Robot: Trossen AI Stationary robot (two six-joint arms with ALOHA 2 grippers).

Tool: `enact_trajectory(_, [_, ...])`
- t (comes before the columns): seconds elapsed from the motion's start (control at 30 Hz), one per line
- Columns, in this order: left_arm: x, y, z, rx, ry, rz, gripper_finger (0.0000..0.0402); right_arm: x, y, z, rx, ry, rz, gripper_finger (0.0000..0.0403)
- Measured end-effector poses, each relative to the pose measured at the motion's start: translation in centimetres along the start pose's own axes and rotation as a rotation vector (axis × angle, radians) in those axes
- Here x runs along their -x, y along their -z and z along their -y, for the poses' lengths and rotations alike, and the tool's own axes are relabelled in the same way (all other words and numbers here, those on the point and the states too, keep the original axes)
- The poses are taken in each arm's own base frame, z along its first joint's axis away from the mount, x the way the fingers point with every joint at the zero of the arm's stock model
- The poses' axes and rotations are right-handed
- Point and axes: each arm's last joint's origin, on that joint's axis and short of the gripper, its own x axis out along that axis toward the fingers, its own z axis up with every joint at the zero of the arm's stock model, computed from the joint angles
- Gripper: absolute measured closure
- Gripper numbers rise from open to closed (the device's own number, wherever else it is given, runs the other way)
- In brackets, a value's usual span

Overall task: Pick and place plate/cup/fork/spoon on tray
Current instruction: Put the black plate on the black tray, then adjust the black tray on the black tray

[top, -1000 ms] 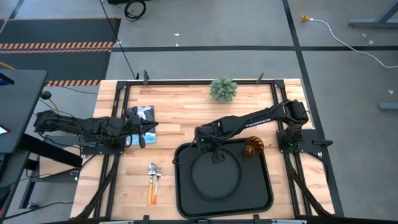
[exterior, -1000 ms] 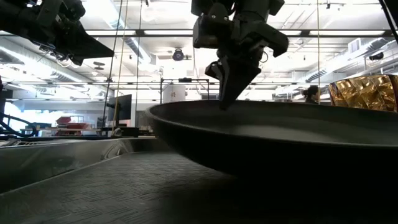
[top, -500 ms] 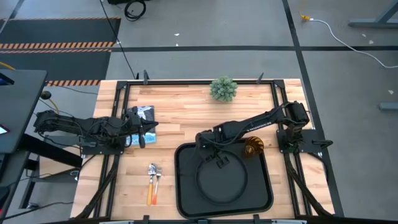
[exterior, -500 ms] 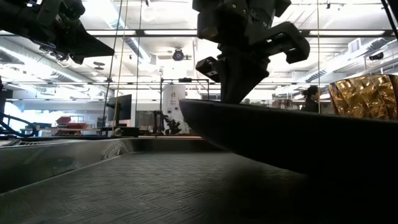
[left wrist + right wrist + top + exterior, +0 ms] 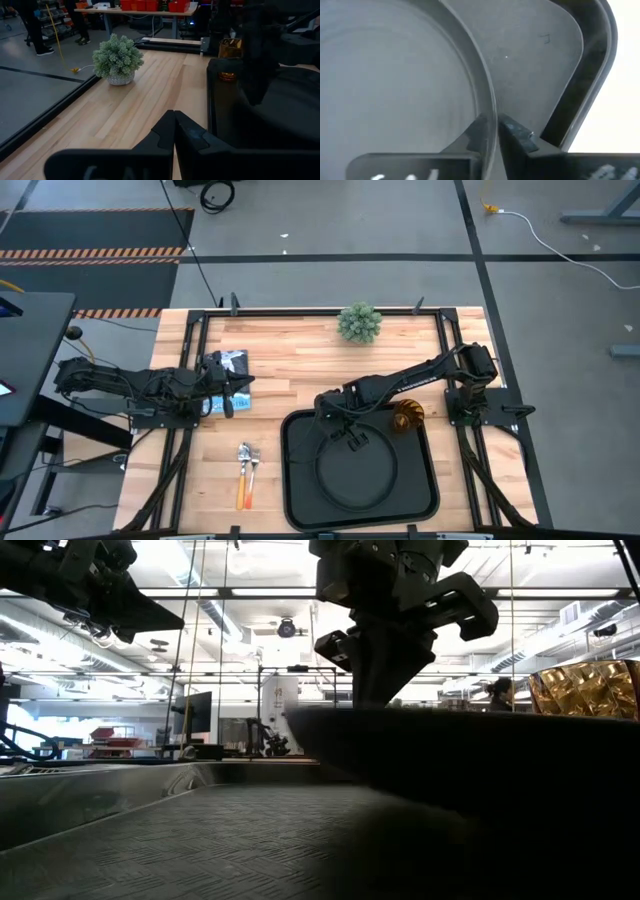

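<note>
The round black plate (image 5: 357,480) lies inside the black rectangular tray (image 5: 287,480) at the table's near middle. My right gripper (image 5: 352,438) stands over the plate's far rim, fingers down, starting to open around it. The plate fills the right wrist view (image 5: 395,75) and shows edge-on in the low view (image 5: 480,760). The amber cup (image 5: 405,418) stands in the tray's far right corner. The orange-handled fork and spoon (image 5: 247,475) lie side by side left of the tray. My left gripper (image 5: 228,395) waits shut at the left. My right gripper is letting go of the plate's raised rim (image 5: 492,112) on its far side, one finger (image 5: 479,131) inside the rim and one (image 5: 516,132) outside. The fingers come from above, pointing down. The plate sits level in the tray; whether its bottom rests on the tray floor I cannot tell.
A small potted plant (image 5: 359,323) stands at the far edge. A blue and white packet (image 5: 232,365) lies by my left gripper. Bare wood lies between the cutlery and the plant. The tray's near right part (image 5: 530,60) beside the plate is bare.
My right gripper has gone a little toward the table's near and right edges and down, carrying the plate. The plate, tilted and raised a second ago, has come level and low inside the tray.
</note>
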Motion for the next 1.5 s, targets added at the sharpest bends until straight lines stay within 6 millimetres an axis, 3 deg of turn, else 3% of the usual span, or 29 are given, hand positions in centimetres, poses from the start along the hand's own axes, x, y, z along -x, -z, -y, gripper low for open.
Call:
enact_trajectory(0.33, [0.0,0.0,0.0,-0.001,0.000,0.000,0.0392,0.4,-0.2,-0.1,-0.011,0.014,0.010,0.0295])
enact_trajectory(0.57, [0.0,0.0,0.2,-0.009,0.053,-0.001,0.0392,2.1,-0.9,0.7,-0.193,0.170,0.036,0.0292])
enact_trajectory(0.87, [0.0,-0.1,0.2,-0.009,0.055,0.005,0.0392,-0.4,0.3,3.3,-0.423,0.225,0.034,0.0273])
enact_trajectory(1.07, [0.0,-0.1,0.2,-0.020,0.051,0.009,0.0392,-0.7,-0.4,3.7,-0.299,0.296,0.076,0.0269])
enact_trajectory(1.23, [0.0,-0.1,0.2,-0.020,0.050,0.008,0.0392,-3.6,-0.1,4.0,-0.277,0.308,0.035,0.0265])
enact_trajectory(1.5, [0.0,-0.1,0.2,-0.021,0.050,0.007,0.0392,-4.7,0.1,4.5,-0.256,0.389,0.013,0.0221])
